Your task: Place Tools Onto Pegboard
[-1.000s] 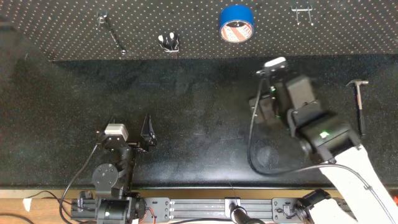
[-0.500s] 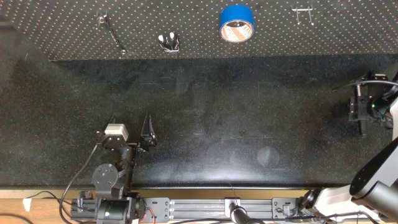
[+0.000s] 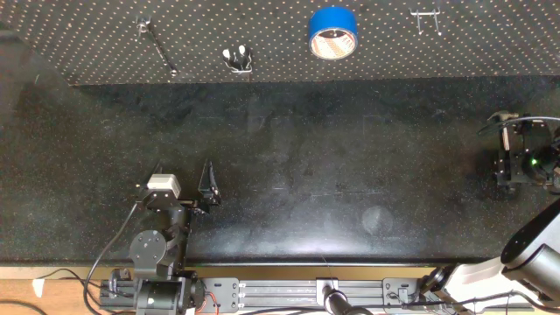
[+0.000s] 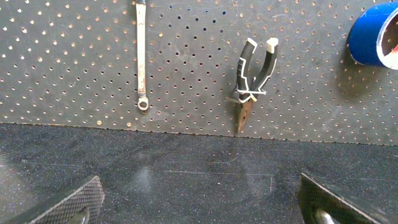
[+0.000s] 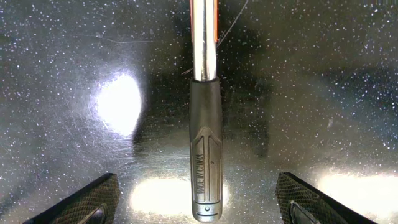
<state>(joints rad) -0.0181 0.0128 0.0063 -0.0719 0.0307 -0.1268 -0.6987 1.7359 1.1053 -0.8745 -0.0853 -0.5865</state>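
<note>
Black-gripped hammer point(image 5: 206, 168) | flat, grip end toward right end effector point(image 5: 199, 202) | fingers point(image 5: 87, 202) spread

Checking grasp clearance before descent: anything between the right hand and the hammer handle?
Nothing visible. The right hand is open. The hammer lies with its handle on the bare black mat, centred between the fingers, and no other object is near it.
</note>
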